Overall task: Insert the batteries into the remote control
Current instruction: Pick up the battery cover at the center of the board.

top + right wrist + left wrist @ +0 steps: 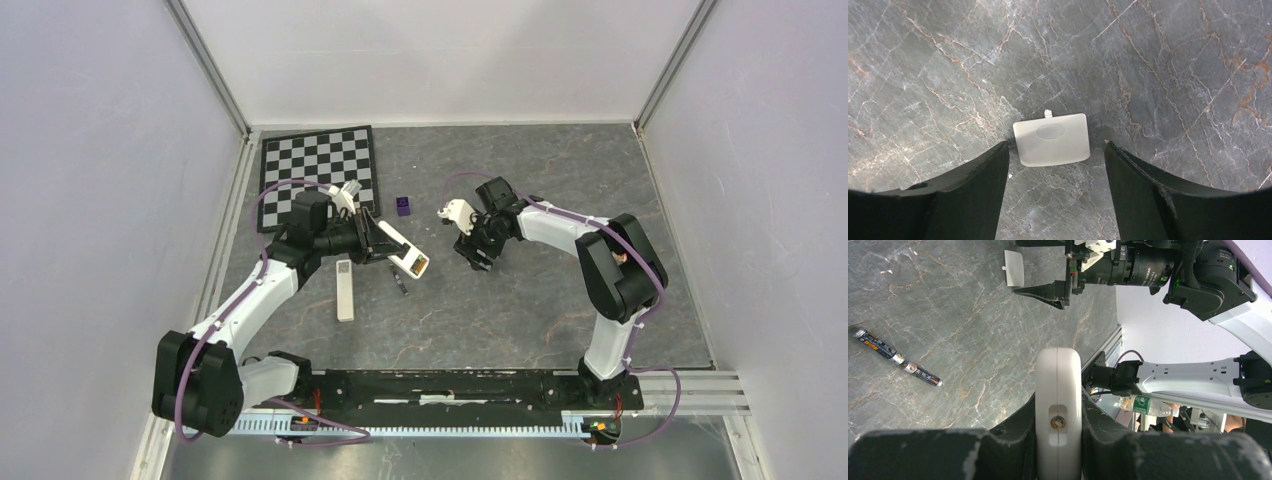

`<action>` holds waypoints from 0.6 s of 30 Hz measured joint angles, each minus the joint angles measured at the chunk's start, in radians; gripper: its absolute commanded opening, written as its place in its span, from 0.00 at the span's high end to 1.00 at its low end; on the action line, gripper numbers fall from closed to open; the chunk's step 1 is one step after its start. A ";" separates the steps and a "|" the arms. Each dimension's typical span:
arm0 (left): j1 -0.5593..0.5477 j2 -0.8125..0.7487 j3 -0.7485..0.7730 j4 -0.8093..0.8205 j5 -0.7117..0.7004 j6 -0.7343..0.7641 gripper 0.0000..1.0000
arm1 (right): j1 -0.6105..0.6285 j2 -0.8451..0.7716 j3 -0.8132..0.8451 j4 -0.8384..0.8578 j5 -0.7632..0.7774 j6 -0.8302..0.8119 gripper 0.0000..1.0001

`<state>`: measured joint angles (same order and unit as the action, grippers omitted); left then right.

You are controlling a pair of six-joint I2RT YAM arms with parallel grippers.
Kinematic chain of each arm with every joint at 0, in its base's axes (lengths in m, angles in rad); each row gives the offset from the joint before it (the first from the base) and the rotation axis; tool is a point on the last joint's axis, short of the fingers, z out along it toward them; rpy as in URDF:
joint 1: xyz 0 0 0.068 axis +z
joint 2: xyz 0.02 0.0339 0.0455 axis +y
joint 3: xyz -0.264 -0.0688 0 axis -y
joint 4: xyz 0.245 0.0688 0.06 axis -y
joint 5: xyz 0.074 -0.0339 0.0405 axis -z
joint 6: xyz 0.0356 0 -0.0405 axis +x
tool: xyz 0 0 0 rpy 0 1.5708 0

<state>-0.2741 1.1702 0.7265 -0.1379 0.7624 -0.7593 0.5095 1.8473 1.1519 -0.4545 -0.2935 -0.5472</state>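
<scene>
Batteries (895,357), end to end on surface (973,315), 3 o'clock of remote control (345,292): likely light, smooth, apt to roll; pinch mid-barrel. Left hand (1058,415) clamped on other remote (1058,385). Right hand (1055,150) spread, empty, over cover (1051,139).

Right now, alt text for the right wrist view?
A small white cover plate lies flat on the grey marbled table, between the black fingers of the open right gripper.

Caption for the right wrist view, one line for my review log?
Right end effector open, fingers flanking a small white cover plate lying flat on the grey marbled table.
</scene>
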 measured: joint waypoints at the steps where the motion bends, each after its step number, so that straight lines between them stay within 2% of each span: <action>1: 0.000 0.000 0.000 -0.002 0.000 0.000 0.98 | 0.000 0.000 0.000 -0.002 -0.005 -0.009 0.26; 8: 0.000 0.000 0.000 -0.017 0.000 0.000 0.98 | -0.001 0.000 0.000 -0.018 -0.021 -0.052 0.36; 15: 0.000 0.000 0.000 -0.018 0.003 0.000 0.98 | -0.001 0.000 0.001 -0.029 -0.025 -0.063 0.52; 18: 0.000 0.000 0.000 -0.018 0.004 0.000 0.98 | -0.001 0.001 0.004 -0.032 -0.025 -0.063 0.55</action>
<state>-0.2741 1.1702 0.7261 -0.1562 0.7662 -0.7593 0.5087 1.8481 1.1557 -0.4866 -0.3187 -0.6098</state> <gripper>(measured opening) 0.282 0.551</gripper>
